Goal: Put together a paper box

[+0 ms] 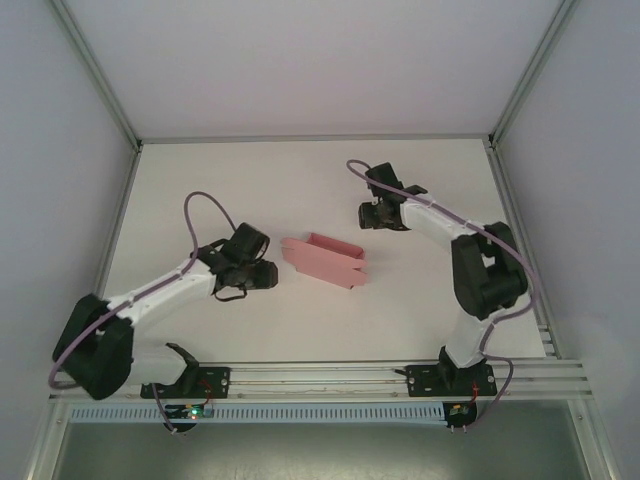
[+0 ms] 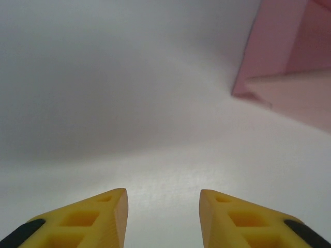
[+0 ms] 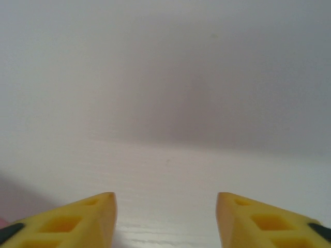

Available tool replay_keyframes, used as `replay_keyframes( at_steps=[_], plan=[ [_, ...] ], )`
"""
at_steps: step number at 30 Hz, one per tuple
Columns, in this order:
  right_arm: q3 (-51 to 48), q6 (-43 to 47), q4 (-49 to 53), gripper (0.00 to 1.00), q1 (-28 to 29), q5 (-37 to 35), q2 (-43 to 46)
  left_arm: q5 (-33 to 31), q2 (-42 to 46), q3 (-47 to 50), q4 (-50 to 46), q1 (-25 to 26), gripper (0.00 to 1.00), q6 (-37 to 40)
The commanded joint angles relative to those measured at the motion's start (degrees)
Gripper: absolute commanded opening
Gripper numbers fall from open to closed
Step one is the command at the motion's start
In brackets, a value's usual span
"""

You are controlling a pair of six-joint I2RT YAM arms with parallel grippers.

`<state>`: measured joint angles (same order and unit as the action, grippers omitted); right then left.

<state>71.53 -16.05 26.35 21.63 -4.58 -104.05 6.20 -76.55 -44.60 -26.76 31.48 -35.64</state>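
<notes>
The pink paper box (image 1: 325, 260) lies partly folded in the middle of the white table (image 1: 300, 190), one long wall standing and flaps spread. My left gripper (image 1: 268, 274) sits just left of it, a small gap between them. In the left wrist view its yellow fingers (image 2: 111, 217) stand apart with nothing between them, and a corner of the pink paper box (image 2: 289, 77) shows at the upper right. My right gripper (image 1: 368, 214) hangs beyond the box's right end, apart from it. Its yellow fingers (image 3: 98, 217) are spread over bare table, holding nothing.
Grey walls with metal frame posts (image 1: 95, 75) close in the table on the left, back and right. A slotted aluminium rail (image 1: 330, 378) runs along the near edge between the two arm bases. Purple cables (image 1: 200, 205) loop above both arms.
</notes>
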Motion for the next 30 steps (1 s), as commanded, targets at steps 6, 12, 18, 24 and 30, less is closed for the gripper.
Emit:
replay_keyframes(
  at_steps=[6, 12, 18, 24, 30],
  plan=[
    [-4.8, 0.3, 2.5, 0.33, 3.2, 7.8, 0.4, 4.0, -13.4, -8.4, 16.0, -2.5, 0.39, -1.3],
    [-12.8, -3.8, 0.9, 0.26, 8.1, 9.5, 6.7, 3.0, -22.6, -17.0, 15.1, -5.0, 0.37, 1.5],
    [-23.2, -12.6, -7.1, 0.3, 14.5, 13.1, 14.7, 8.7, -31.8, -27.1, 14.9, -7.2, 0.37, 5.1],
    [-29.1, -17.5, -7.6, 0.41, 17.8, 5.9, 24.4, 15.9, -36.3, -33.6, 16.6, -7.8, 0.4, 9.4],
    [-30.5, 0.8, -6.9, 0.6, 11.5, 0.2, 34.8, 10.5, -32.8, -37.1, 10.0, -10.7, 0.65, 12.2]
  ],
)
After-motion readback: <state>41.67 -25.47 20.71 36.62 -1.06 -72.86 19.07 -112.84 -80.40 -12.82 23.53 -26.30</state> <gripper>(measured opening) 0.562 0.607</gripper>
